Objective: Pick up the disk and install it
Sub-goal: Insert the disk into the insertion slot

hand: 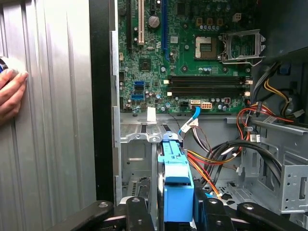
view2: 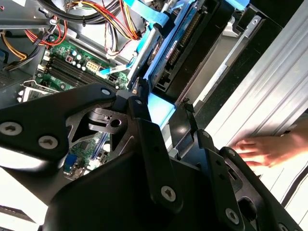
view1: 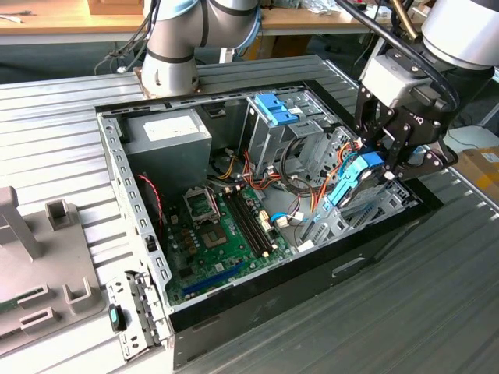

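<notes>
Gripper (view1: 383, 158) clamped on the disk (view1: 355, 179). The disk stands on edge directly beneath it, long axis slanting down into the drive bay of the computer case (view1: 257, 302).

The disk (view1: 352, 183), dark grey metal framed by a light blue bracket, stood tilted on edge, clamped in the gripper (view1: 377, 166) inside the computer case (view1: 312, 282).

disk (view1: 352, 183): light blue plastic frame, smooth, slight sheen
gripper (view1: 380, 165): black matt links, bare metal screw heads
case (view1: 125, 187): bare grey sheet metal, dull
counter (view1: 444, 288): ribbed silver metal, matt
board (view1: 222, 253): green, glossy
cables (hand: 216, 156): coloured plastic sheaths
</notes>
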`<state>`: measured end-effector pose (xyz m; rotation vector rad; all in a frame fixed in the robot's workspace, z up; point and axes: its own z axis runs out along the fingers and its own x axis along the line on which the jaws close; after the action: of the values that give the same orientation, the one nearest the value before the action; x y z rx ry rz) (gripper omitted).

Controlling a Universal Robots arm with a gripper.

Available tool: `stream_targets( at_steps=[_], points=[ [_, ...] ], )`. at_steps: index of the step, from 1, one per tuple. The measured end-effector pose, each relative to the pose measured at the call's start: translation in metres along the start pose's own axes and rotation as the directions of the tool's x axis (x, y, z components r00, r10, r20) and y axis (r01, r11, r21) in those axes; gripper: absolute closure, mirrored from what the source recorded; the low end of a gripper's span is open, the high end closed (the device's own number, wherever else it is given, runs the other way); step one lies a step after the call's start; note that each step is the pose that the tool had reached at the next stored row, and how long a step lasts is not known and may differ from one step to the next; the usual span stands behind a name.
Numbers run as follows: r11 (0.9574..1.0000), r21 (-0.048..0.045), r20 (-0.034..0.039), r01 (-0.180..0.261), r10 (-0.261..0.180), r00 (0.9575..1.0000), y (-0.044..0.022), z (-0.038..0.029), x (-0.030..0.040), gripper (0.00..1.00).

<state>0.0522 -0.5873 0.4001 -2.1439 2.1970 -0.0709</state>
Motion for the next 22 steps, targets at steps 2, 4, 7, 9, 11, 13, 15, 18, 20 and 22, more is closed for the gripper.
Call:
stream_targets(
  at_steps=[2, 4, 7, 9, 11, 13, 15, 18, 20, 22],
  points=[
    [1.0000, 0.0000, 0.0004, 0.000, 0.000, 1.0000, 0.0000, 0.0001, -0.0001, 0.56],
    [1.0000, -0.0001, -0.0003, 0.000, 0.000, 1.0000, 0.0000, 0.0000, 0.0000, 0.62],
    [1.0000, 0.0000, 0.0000, 0.000, 0.000, 1.0000, 0.0000, 0.0001, 0.0000, 0.62],
    [1.0000, 0.0000, 0.0000, 0.000, 0.000, 1.0000, 0.0000, 0.0001, 0.0000, 0.62],
    [1.0000, 0.0000, 0.0000, 0.000, 0.000, 1.0000, 0.0000, 0.0001, 0.0000, 0.62],
    [1.0000, 0.0002, 0.0006, 0.000, 0.000, 1.0000, -0.0004, -0.0049, 0.0000, 0.62],
    [1.0000, 0.0001, -0.0002, 0.000, 0.000, 1.0000, -0.0016, -0.0185, -0.0004, 0.62],
    [1.0000, 0.0005, 0.0004, 0.000, 0.000, 1.0000, -0.0024, -0.0287, -0.0005, 0.62],
    [1.0000, 0.0005, 0.0002, 0.000, 0.000, 1.0000, -0.0024, -0.0289, -0.0005, 0.62],
    [1.0000, 0.0005, 0.0000, 0.000, 0.000, 1.0000, -0.0025, -0.0301, -0.0006, 0.62]
  ],
)
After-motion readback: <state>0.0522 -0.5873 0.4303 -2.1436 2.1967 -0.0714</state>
